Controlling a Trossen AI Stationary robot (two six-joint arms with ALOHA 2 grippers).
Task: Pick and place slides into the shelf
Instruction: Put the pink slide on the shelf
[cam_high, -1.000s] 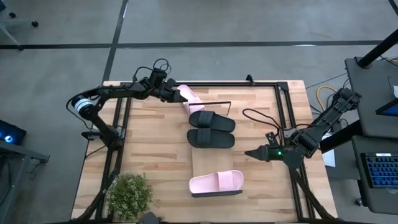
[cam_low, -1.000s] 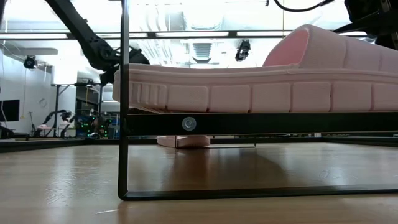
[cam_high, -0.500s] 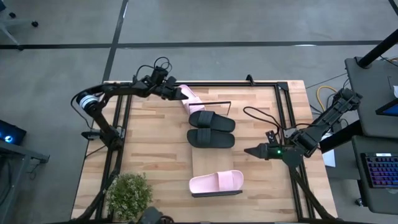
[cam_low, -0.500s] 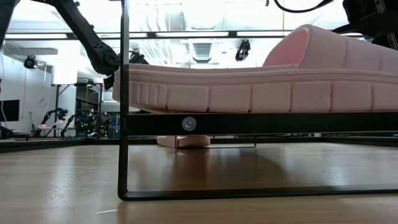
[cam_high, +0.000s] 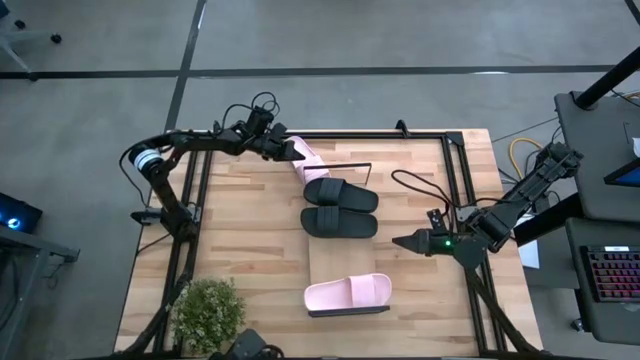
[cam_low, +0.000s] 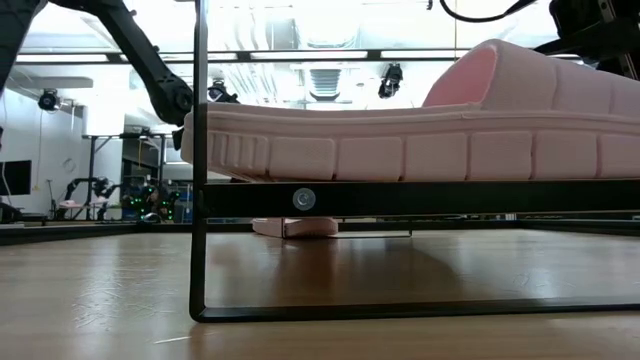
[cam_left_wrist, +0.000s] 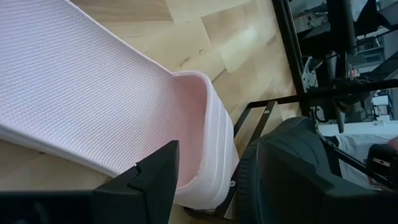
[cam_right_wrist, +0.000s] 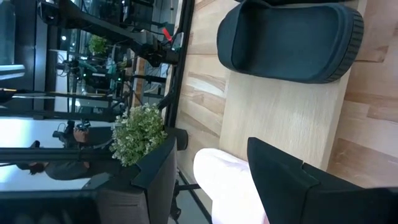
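Observation:
On the shelf (cam_high: 345, 258) lie two black slides (cam_high: 341, 193) (cam_high: 339, 222) and one pink slide (cam_high: 347, 293), which fills the low view (cam_low: 400, 145). A second pink slide (cam_high: 306, 160) sits slanted at the shelf's far left corner, its low end (cam_low: 295, 227) on the table. My left gripper (cam_high: 288, 150) is open, with its fingers on either side of that slide's strap. My right gripper (cam_high: 397, 242) is open and holds nothing. It hovers by the shelf's right edge, between the nearer black slide (cam_right_wrist: 292, 40) and the pink slide (cam_right_wrist: 230, 186). My left gripper has one finger (cam_left_wrist: 155, 177) at the strap's opening over the pink slide's footbed and the other (cam_left_wrist: 292, 168) beyond the strap's ribbed outer face (cam_left_wrist: 221, 155). It comes slanting down from the table's far left. I cannot tell whether either finger touches.
A potted plant (cam_high: 208, 312) stands at the table's near left corner. A black cable (cam_high: 415, 190) loops on the table right of the shelf. Black frame rails run along the table's left, far and right edges. Bare shelf board (cam_right_wrist: 280, 118) lies between the black and pink slides.
My left arm has stretched out toward the table's right, moving its gripper a little closer to the pink slide's strap. The slides have stayed where they were.

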